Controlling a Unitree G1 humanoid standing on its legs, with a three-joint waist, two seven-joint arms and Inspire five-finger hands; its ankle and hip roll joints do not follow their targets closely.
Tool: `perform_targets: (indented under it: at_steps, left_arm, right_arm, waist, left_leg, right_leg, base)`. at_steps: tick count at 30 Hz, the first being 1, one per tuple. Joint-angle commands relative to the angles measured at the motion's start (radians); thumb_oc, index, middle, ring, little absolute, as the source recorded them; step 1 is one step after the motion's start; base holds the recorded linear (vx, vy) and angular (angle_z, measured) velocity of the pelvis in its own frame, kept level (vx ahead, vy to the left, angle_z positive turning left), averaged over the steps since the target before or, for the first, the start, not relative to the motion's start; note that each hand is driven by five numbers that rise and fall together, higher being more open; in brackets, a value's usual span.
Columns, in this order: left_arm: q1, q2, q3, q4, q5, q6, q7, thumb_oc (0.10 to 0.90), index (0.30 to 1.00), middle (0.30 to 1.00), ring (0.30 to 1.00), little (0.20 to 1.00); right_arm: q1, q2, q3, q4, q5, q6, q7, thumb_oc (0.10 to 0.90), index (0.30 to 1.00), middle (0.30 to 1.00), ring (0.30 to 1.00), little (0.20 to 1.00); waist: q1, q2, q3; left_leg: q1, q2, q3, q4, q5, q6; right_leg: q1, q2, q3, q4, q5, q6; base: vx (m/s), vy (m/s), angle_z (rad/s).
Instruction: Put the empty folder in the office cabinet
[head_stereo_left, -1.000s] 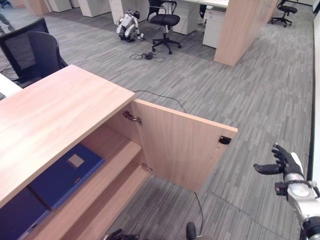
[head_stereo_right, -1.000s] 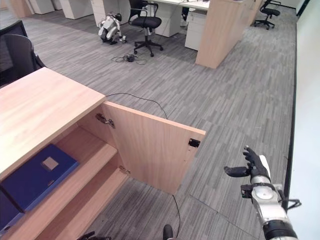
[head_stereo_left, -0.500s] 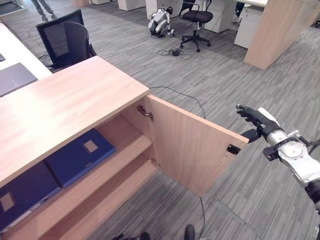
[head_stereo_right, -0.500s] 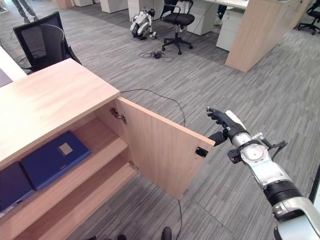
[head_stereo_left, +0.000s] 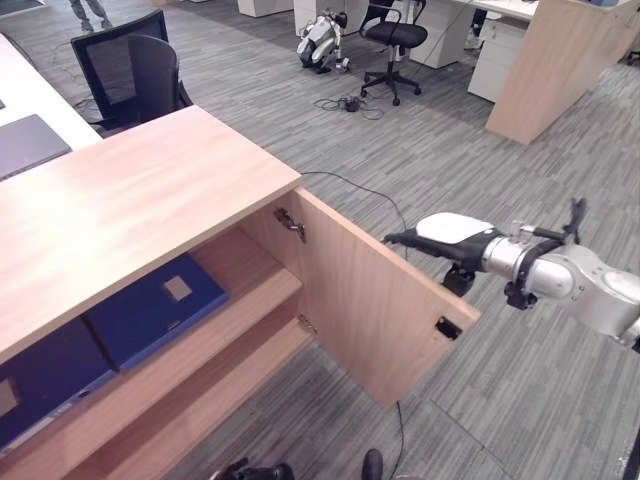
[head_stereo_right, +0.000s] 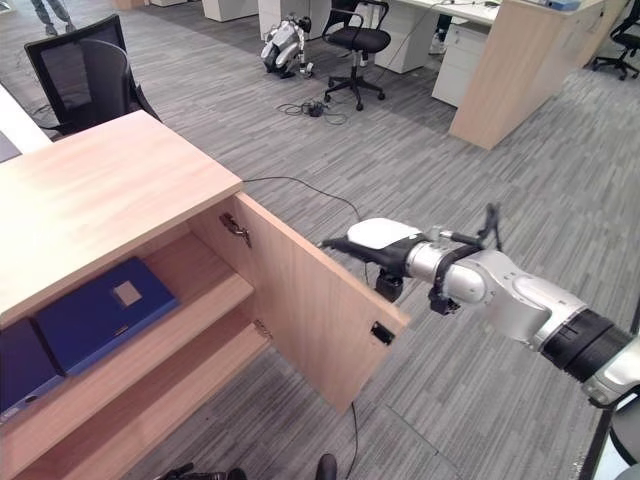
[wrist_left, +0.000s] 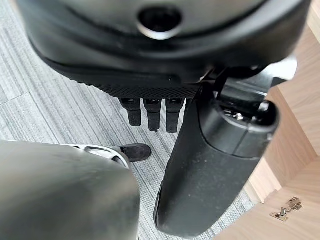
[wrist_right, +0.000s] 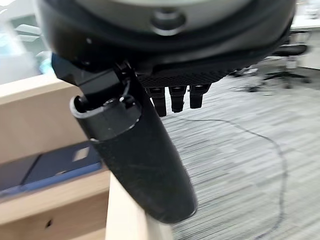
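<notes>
Right hand beside the door's outer face, folder already shelved

The fingers (head_stereo_left: 405, 238) of the right hand (head_stereo_left: 452, 232) reach out straight behind the open cabinet door (head_stereo_left: 370, 300); the left hand (wrist_left: 210, 165) hangs relaxed. The blue folder (head_stereo_left: 155, 310) lies flat on the upper shelf (head_stereo_left: 255, 285): stiff, light, probably slick, best gripped by its spine.

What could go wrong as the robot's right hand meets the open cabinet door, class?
The right hand is at the door's outer side with straight fingers, so it may slip off. A black cable lies on the floor beyond the door. The blue folder already lies on the shelf, so swinging the door shut seems low-risk.
</notes>
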Motion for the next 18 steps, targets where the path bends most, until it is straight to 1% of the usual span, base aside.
perform_targets:
  at_steps: [1,2,3,4,5,6,7,8,9,11,13,16,17,18]
  left_arm:
    - [-0.059,0.068,-0.028,0.013,0.013,-0.038,0.043,0.8,0.9,0.9,0.9,0.9]
    - [-0.059,0.069,-0.028,0.013,0.013,-0.038,0.043,0.8,0.9,0.9,0.9,0.9]
    - [-0.07,0.064,-0.031,0.0,-0.004,-0.043,0.058,0.8,0.9,0.9,0.9,0.9]
    - [-0.07,0.065,-0.031,0.0,-0.004,-0.043,0.058,0.8,0.9,0.9,0.9,0.9]
    - [-0.075,0.065,-0.033,0.003,-0.012,-0.043,0.064,0.8,0.9,0.9,0.9,0.9]
    - [-0.088,0.063,-0.033,0.011,-0.022,-0.047,0.084,0.8,0.9,0.9,0.9,0.9]
    - [-0.092,0.062,-0.031,0.011,-0.027,-0.048,0.094,0.8,0.9,0.9,0.9,0.9]
    - [-0.092,0.063,-0.031,0.011,-0.027,-0.048,0.094,0.8,0.9,0.9,0.9,0.9]
    - [-0.092,0.057,-0.027,0.008,-0.038,-0.054,0.107,0.8,0.9,0.9,0.9,0.9]
    - [-0.082,0.054,-0.018,0.009,-0.047,-0.061,0.118,0.8,0.9,0.9,0.9,0.9]
    - [-0.068,0.05,-0.007,0.008,-0.052,-0.07,0.127,0.8,0.9,0.9,0.9,0.9]
    - [-0.045,0.046,0.009,0.008,-0.057,-0.075,0.13,0.8,0.9,0.9,0.9,0.9]
    - [-0.028,0.046,0.031,0.01,-0.07,-0.078,0.13,0.8,0.9,0.9,0.9,0.9]
    - [-0.018,0.046,0.043,0.007,-0.079,-0.081,0.131,0.8,0.9,0.9,0.9,0.9]
  right_arm:
    - [-0.115,0.178,0.004,-0.067,0.066,-0.069,0.0,0.8,0.9,0.9,0.9,0.9]
    - [-0.115,0.179,0.003,-0.066,0.066,-0.069,0.0,0.8,0.9,0.9,0.9,0.9]
    - [-0.094,0.292,-0.004,-0.037,0.086,-0.055,0.001,0.8,0.9,0.9,0.9,0.9]
    - [-0.094,0.293,-0.004,-0.036,0.086,-0.056,0.001,0.8,0.9,0.9,0.9,0.9]
    - [-0.08,0.362,-0.012,-0.018,0.099,-0.049,-0.002,0.8,0.9,0.9,0.9,0.9]
    - [-0.052,0.456,-0.027,0.009,0.117,-0.038,-0.011,0.8,0.9,0.9,0.9,0.9]
    - [-0.032,0.497,-0.036,0.024,0.123,-0.031,-0.016,0.8,0.9,0.9,0.9,0.9]
    - [-0.032,0.498,-0.036,0.025,0.123,-0.032,-0.016,0.8,0.9,0.9,0.9,0.9]
    - [-0.012,0.576,-0.039,0.049,0.122,-0.025,-0.019,0.8,0.9,0.9,0.9,0.9]
    - [-0.003,0.626,-0.036,0.069,0.12,-0.019,-0.022,0.8,0.9,0.9,0.9,0.9]
    - [0.007,0.662,-0.035,0.085,0.117,-0.017,-0.025,0.8,0.9,0.9,0.9,0.9]
    - [0.028,0.688,-0.042,0.103,0.112,-0.013,-0.031,0.8,0.9,0.9,0.9,0.9]
    - [0.043,0.698,-0.045,0.114,0.109,-0.009,-0.031,0.8,0.9,0.9,0.9,0.9]
    - [0.053,0.702,-0.043,0.117,0.105,-0.009,-0.03,0.8,0.9,0.9,0.9,0.9]
  waist:
    - [0.051,-0.084,-0.03]
    - [0.05,-0.087,-0.032]
    - [0.069,-0.088,-0.022]
    - [0.069,-0.091,-0.024]
    - [0.078,-0.093,-0.019]
    - [0.093,-0.092,-0.01]
    - [0.101,-0.093,-0.005]
    - [0.1,-0.096,-0.007]
    - [0.12,-0.096,0.003]
    - [0.144,-0.092,0.016]
    - [0.163,-0.09,0.023]
    - [0.183,-0.087,0.028]
    - [0.202,-0.081,0.03]
    - [0.211,-0.076,0.032]
  left_leg:
    - [0.049,-0.025,-0.017,0.093,-0.189,0.02]
    - [0.046,-0.027,-0.017,0.092,-0.186,0.021]
    - [0.043,-0.037,-0.026,0.096,-0.194,0.031]
    - [0.039,-0.039,-0.026,0.094,-0.191,0.032]
    - [0.036,-0.046,-0.033,0.095,-0.193,0.039]
    - [0.032,-0.059,-0.047,0.095,-0.199,0.048]
    - [0.026,-0.069,-0.057,0.094,-0.201,0.056]
    - [0.023,-0.071,-0.057,0.093,-0.197,0.056]
    - [0.011,-0.092,-0.076,0.095,-0.199,0.07]
    - [0.003,-0.114,-0.098,0.096,-0.202,0.084]
    - [-0.01,-0.137,-0.115,0.088,-0.193,0.097]
    - [-0.018,-0.17,-0.139,0.07,-0.183,0.114]
    - [-0.023,-0.189,-0.156,0.06,-0.177,0.121]
    - [-0.02,-0.197,-0.167,0.054,-0.176,0.124]
  right_leg:
    - [-0.031,-0.056,0.038,0.051,-0.088,0.08]
    - [-0.034,-0.058,0.038,0.051,-0.087,0.08]
    - [-0.039,-0.072,0.031,0.062,-0.08,0.086]
    - [-0.042,-0.074,0.031,0.061,-0.078,0.086]
    - [-0.046,-0.086,0.025,0.066,-0.072,0.091]
    - [-0.049,-0.103,0.016,0.076,-0.067,0.097]
    - [-0.053,-0.114,0.01,0.08,-0.06,0.101]
    - [-0.057,-0.116,0.01,0.079,-0.058,0.101]
    - [-0.065,-0.138,-0.001,0.085,-0.045,0.11]
    - [-0.07,-0.161,-0.016,0.093,-0.03,0.121]
    - [-0.083,-0.187,-0.028,0.094,-0.012,0.131]
    - [-0.09,-0.218,-0.045,0.095,0.009,0.146]
    - [-0.091,-0.238,-0.057,0.098,0.017,0.153]
    - [-0.086,-0.246,-0.064,0.102,0.016,0.157]
  base:
    - [-0.06,0.075,-0.04]
    - [-0.1,0.173,-0.04]
    - [-0.06,0.098,-0.01]
    - [-0.09,0.151,-0.04]
    - [-0.08,0.145,0.04]
    - [-0.09,0.203,0.07]
    - [-0.07,0.15,0.14]
    - [-0.08,0.173,0.2]
    - [-0.07,0.183,0.24]
    - [-0.07,0.203,0.28]
    - [-0.07,0.184,0.26]
    - [-0.04,0.195,0.32]
    - [-0.01,0.228,0.43]
    - [-0.01,0.173,0.43]
